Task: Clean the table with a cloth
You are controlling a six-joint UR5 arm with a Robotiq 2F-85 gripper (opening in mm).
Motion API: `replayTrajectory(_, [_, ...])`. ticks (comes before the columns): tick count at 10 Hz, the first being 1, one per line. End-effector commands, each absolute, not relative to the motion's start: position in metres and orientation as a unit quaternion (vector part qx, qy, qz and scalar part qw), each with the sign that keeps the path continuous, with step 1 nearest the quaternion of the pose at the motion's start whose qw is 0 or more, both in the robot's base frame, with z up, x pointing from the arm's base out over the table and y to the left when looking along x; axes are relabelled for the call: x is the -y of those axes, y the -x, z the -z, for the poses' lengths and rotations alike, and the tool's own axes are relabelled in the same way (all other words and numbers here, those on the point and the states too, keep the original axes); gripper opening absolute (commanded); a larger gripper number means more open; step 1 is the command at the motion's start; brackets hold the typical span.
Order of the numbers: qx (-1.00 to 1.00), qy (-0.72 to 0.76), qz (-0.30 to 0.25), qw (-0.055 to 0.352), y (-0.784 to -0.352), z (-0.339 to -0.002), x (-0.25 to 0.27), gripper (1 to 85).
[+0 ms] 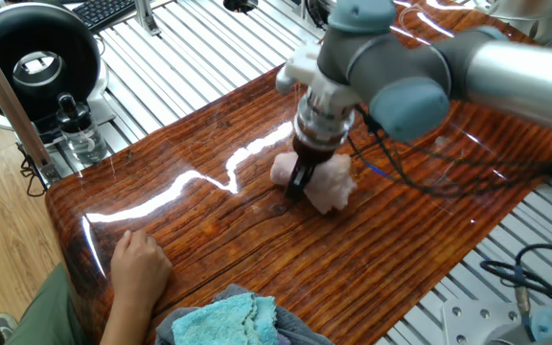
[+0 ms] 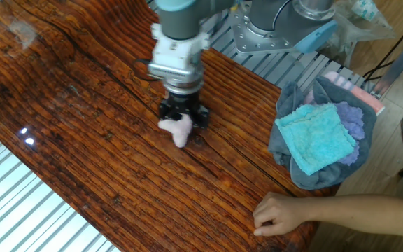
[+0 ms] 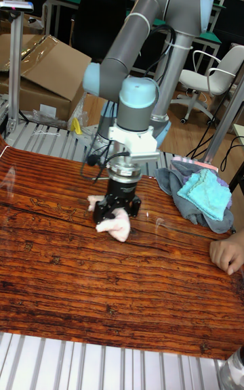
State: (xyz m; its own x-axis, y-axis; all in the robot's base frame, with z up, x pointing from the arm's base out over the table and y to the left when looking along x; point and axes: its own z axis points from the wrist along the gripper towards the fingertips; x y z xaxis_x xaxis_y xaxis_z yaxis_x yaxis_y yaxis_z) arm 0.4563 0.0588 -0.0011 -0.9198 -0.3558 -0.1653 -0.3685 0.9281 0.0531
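Note:
The pale pink fluffy cloth (image 1: 322, 182) (image 2: 178, 129) (image 3: 113, 225) is pressed down on the glossy reddish-brown table (image 1: 372, 240) (image 2: 68, 140) (image 3: 68, 275) near its middle. My gripper (image 1: 301, 180) (image 2: 182, 119) (image 3: 116, 212) points straight down and is shut on the cloth, which bulges out on both sides of the black fingers. The fingertips are buried in the cloth.
A person's hand (image 1: 137, 264) (image 2: 278, 213) (image 3: 227, 252) rests on the table near one edge. Beside it lies a pile of cloths with a turquoise one on top (image 1: 223, 321) (image 2: 317, 136) (image 3: 203, 195). Silver ribbed frame (image 1: 190, 57) surrounds the tabletop; black cables (image 1: 429, 158) hang from the arm.

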Motion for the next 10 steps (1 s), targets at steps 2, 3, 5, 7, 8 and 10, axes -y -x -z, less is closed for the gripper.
replayTrajectory(2, [-0.986,0.122,-0.061,0.092,-0.431,0.013,-0.123,1.0])
replayTrajectory(3, [-0.987,0.117,-0.068,0.084,-0.429,0.011,-0.132,1.0])
replayTrajectory(5, [-0.991,0.074,-0.077,0.077,-0.432,0.008,-0.158,1.0])
replayTrajectory(7, [-0.994,0.049,-0.06,0.073,-0.435,0.002,-0.178,1.0])
replayTrajectory(8, [-0.995,0.038,-0.056,0.068,-0.436,-0.001,-0.185,1.0])
replayTrajectory(10, [-0.997,0.019,-0.046,0.065,-0.441,0.004,-0.185,1.0])
